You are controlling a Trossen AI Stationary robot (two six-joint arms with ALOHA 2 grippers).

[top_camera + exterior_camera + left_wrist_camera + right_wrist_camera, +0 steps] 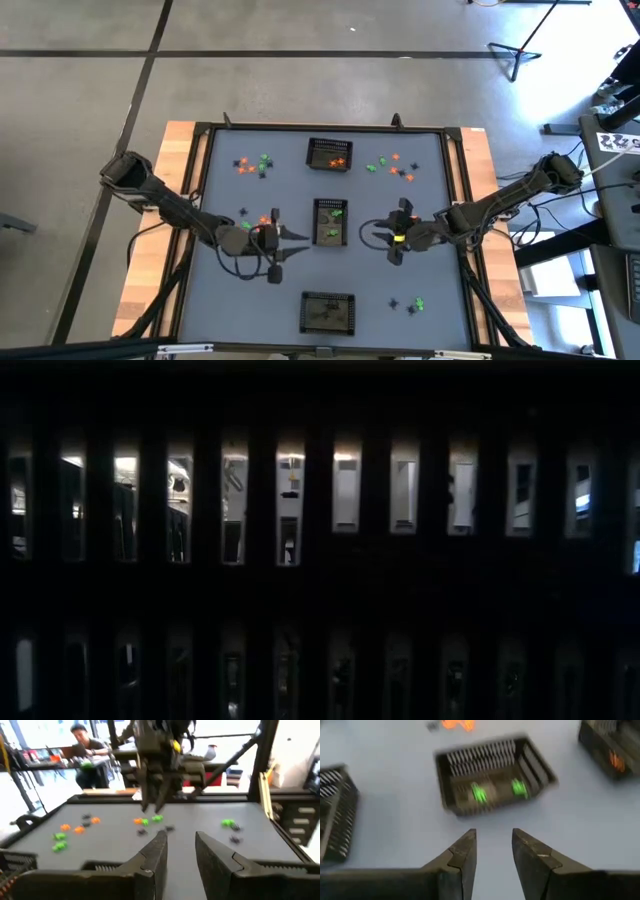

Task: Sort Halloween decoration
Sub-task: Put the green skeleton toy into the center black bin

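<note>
Left gripper (181, 851): jaws slightly parted, empty, left of centre. Right gripper (494, 849): same, facing the centre mesh basket (495, 775) holding green trinkets (479, 793). Grey table (230, 300): loose trinkets (252, 165) upper left. Background: a seated person (86, 751).

centre basket (330, 221) flanked 9 o'clock by left gripper (287, 246), 3 o'clock by right gripper (385, 238) | bare lanes toward 12 basket (329, 154) and 6 basket (328, 312) | trinket clusters (390, 166) near 1, 11, 5
</note>
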